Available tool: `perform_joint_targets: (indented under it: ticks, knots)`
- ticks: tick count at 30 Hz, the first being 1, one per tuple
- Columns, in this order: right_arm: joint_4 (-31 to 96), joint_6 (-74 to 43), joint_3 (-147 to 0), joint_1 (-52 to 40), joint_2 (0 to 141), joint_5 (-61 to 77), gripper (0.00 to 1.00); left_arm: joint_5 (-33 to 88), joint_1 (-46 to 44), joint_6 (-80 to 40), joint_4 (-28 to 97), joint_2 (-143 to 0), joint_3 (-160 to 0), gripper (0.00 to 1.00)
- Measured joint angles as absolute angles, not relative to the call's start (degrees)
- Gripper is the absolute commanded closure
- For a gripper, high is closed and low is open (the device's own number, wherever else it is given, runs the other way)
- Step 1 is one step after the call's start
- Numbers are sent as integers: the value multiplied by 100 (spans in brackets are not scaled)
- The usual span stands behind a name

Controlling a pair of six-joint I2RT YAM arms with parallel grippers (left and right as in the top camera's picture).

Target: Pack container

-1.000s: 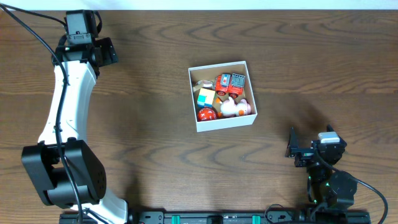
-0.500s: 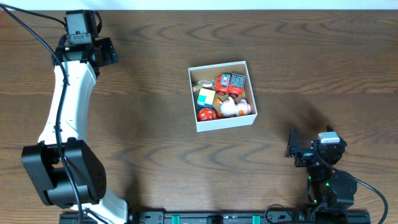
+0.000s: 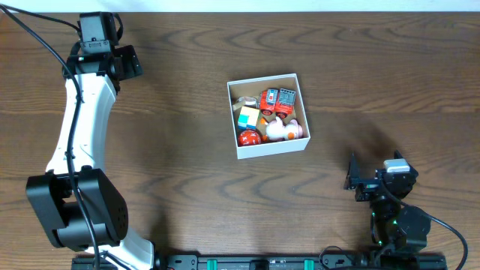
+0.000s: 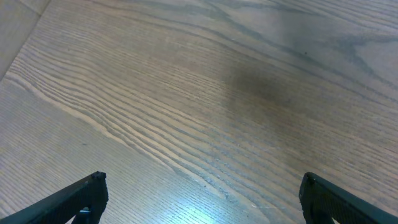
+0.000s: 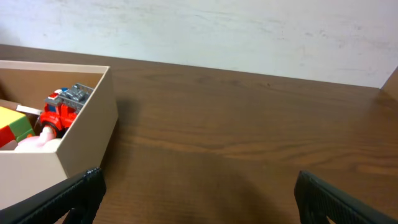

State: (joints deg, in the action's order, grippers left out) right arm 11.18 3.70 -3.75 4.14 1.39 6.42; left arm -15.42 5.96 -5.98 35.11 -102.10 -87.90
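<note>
The container point(image 3: 272, 150) is a square white-walled box in the middle of the table, and it holds several small toys: a red truck point(image 3: 276, 100), a yellow and teal block point(image 3: 248, 117), a red ball point(image 3: 250, 138) and a pink and white figure point(image 3: 283, 130). In the right wrist view its wall point(image 5: 74, 134) stands at the left with the red truck point(image 5: 62, 107) inside. My left gripper point(image 4: 200, 200) is open over bare wood at the far left of the table. My right gripper point(image 5: 198, 194) is open near the front right, apart from the box.
The left arm point(image 3: 79, 135) stretches along the table's left side from its base point(image 3: 75, 210) at the front. The right arm's base point(image 3: 397, 225) sits at the front right. A pale wall point(image 5: 249, 31) rises behind the table's far edge.
</note>
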Motion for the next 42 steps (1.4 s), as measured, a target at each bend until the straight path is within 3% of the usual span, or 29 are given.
perform_joint_targets:
  ticks: [31,42]
  knots:
    - [1118,370,-375,414,139,642,1,-1538,410,-598,3597,-10101,-8790,2]
    - [1118,368,-375,412,137,635,1,-1538,-701,-591,4674,-7655,-8790,2]
